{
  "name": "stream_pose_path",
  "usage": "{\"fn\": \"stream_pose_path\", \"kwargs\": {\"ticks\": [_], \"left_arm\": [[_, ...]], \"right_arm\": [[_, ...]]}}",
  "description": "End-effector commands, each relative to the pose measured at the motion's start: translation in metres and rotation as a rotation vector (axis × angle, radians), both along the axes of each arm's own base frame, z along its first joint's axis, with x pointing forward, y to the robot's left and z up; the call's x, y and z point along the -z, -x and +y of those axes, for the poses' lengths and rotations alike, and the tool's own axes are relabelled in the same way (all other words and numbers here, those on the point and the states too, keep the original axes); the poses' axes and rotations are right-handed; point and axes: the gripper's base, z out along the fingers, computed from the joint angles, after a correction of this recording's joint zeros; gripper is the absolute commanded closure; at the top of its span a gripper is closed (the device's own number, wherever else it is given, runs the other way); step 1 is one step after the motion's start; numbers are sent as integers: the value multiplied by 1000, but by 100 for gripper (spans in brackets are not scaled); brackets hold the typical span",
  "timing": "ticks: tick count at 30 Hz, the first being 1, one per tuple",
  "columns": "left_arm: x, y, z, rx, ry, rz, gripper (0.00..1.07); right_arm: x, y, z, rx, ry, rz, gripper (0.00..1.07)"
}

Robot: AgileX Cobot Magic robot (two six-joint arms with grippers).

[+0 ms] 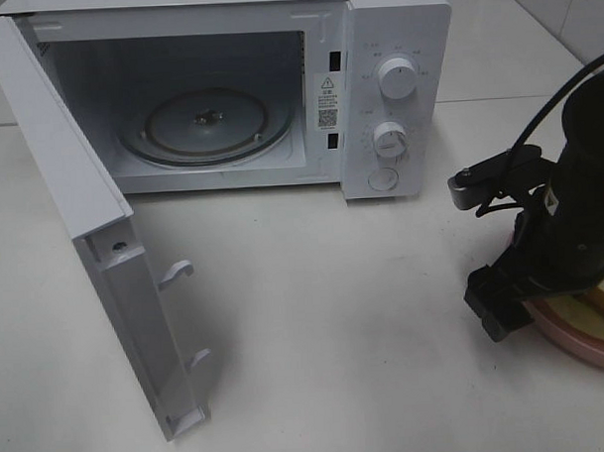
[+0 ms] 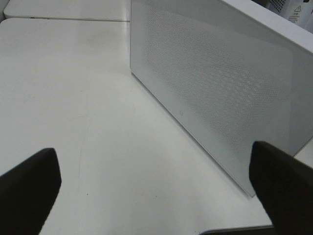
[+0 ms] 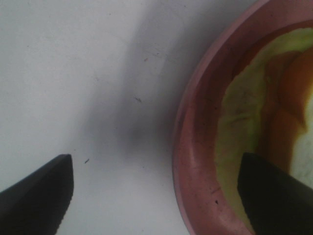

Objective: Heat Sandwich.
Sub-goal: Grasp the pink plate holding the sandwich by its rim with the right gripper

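**Pickup in hand, grasp not yet made**

The step, we judged, was the pickup. The right gripper (image 3: 155, 183) hung wide open and empty, its jaws straddling the rim of the pink plate (image 3: 191, 147): one over bare bench (image 3: 73, 73), the other over the sandwich (image 3: 244, 112). The sandwich lay on that plate, well apart from the microwave (image 1: 395, 44). The next move, we thought, called for closing on the rim alone, sparing the bread. The left gripper (image 2: 156, 186) was open and empty, beside the outer face of the door (image 1: 94, 233). That door stood swung wide, the turntable (image 1: 204, 125) carried nothing, and open bench lay between plate and cavity. The door's edge and latch hooks (image 1: 175, 273) bounded the left.
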Motion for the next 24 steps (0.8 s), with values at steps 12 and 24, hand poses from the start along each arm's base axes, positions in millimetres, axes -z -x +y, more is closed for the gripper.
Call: {"fn": "stream_pose_path", "kwargs": {"ticks": [12, 24], "left_arm": [[1, 2, 0, -1, 1, -15, 9], [1, 2, 0, -1, 1, -15, 9]], "right_arm": [[35, -8, 2, -13, 25, 64, 24], [36, -7, 1, -9, 44, 78, 46]]}}
